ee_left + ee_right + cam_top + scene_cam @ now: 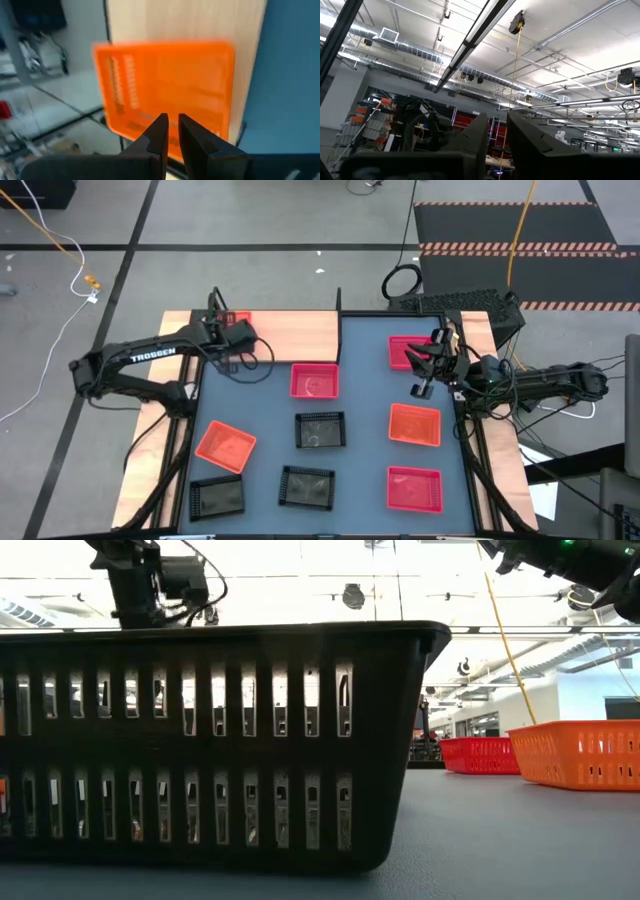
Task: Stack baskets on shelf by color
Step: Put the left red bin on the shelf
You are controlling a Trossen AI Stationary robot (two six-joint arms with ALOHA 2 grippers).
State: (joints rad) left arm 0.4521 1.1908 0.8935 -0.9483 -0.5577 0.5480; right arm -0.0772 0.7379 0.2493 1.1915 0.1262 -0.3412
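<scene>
Hovering my left pincer [171,131] over the shelf [290,332], right above the one orange basket [167,90] sitting on the board at its left end. Fingers nearly together with a thin gap, nothing between them – basket lies flat on the wood, free of me.

Progress, my read: early. One basket shelved, eight on the desk [365,415]:
- pink: one at far right edge [402,350] partly under my right arm, one centre [314,381] near the shelf, one front right [414,488]
- orange: one right [414,425], one front left [225,446], skewed
- black: one centre [320,430], two along the front [217,497] [306,487]

No stack of any colour yet, so sorting is nearly all ahead.

Orientation: shelved basket is open side up. In the left wrist view its long axis seems to run across the shelf's depth, but most of it is hidden under my arm from above, so not certain. Desk baskets are mostly squared to the desk edges, long axes left-right; front-left orange is rotated and will need squaring before it nests.

Right pincer [428,370] is up off the desk over the far-right pink basket, its camera seeing only ceiling. Fingers slightly parted, holding nothing.
</scene>
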